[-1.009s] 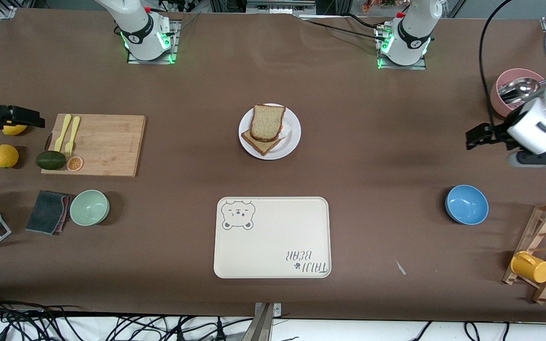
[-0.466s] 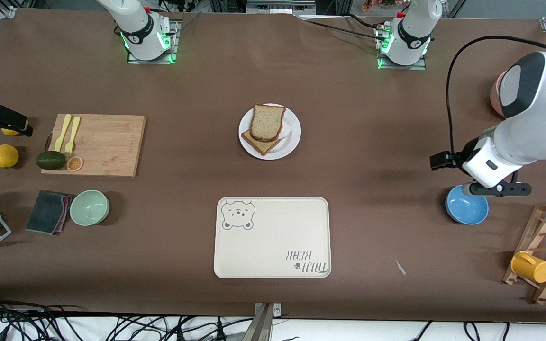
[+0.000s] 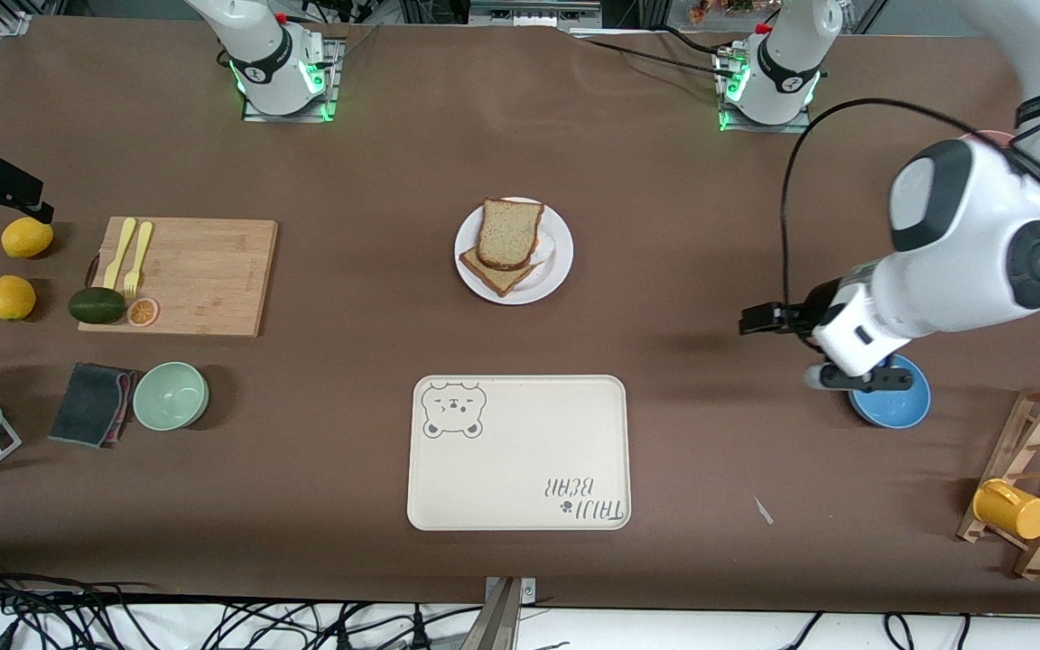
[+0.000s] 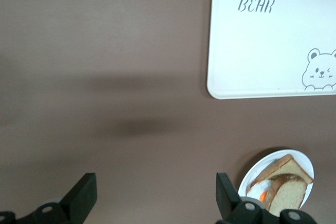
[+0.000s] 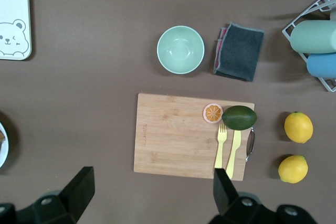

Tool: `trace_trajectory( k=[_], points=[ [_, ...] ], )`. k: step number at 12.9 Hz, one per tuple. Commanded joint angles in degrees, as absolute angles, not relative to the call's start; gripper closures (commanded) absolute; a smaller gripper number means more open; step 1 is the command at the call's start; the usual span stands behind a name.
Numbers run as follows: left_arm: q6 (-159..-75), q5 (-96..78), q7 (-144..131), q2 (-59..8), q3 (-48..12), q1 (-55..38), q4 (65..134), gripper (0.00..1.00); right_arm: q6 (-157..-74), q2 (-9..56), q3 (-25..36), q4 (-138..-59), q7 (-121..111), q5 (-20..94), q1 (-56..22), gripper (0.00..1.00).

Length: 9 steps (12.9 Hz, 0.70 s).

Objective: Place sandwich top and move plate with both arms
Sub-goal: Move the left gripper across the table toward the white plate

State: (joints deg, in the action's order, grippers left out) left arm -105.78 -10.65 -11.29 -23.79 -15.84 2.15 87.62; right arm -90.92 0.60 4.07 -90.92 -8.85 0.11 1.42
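The white plate (image 3: 558, 268) sits mid-table, farther from the front camera than the tray. On it the sandwich top (image 3: 509, 232), a pale speckled slice, lies partly over a darker slice (image 3: 493, 273) with fried egg. In the left wrist view the plate (image 4: 253, 181) and sandwich top (image 4: 287, 196) show beside one finger. My left gripper (image 3: 755, 320) (image 4: 156, 184) hangs open and empty over bare table between plate and blue bowl. At the right arm's end my right gripper (image 3: 5, 185) (image 5: 152, 179) is open and empty, up over the table near the lemons.
The cream bear tray (image 3: 518, 451) lies nearer the front camera than the plate. A blue bowl (image 3: 899, 406) sits under the left arm. Cutting board (image 3: 195, 275) with fork and knife, avocado (image 3: 96, 305), two lemons (image 3: 11, 297), green bowl (image 3: 170, 394), cloth, mug rack (image 3: 1039, 478).
The left arm has swung in from its end of the table toward the middle, passing over the blue bowl. The right gripper has drifted slightly toward the table's edge. Plate and bread have not moved.
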Motion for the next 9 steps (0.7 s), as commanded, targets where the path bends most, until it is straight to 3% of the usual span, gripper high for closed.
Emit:
trace_trajectory(
  k=[1, 9],
  points=[
    [-108.45, -18.77, -11.61, -28.11, -15.56, 1.32, 86.84, 0.0, -90.7, -0.35, 2.99, -92.29, -8.53, -0.44, 2.46, 0.0],
    [-113.02, -26.52, 3.94, -30.41, -18.37, -1.23, 95.26, 0.0, -86.49, -0.62, 4.48, -92.29, -8.17, -0.44, 2.55, 0.0]
  ],
)
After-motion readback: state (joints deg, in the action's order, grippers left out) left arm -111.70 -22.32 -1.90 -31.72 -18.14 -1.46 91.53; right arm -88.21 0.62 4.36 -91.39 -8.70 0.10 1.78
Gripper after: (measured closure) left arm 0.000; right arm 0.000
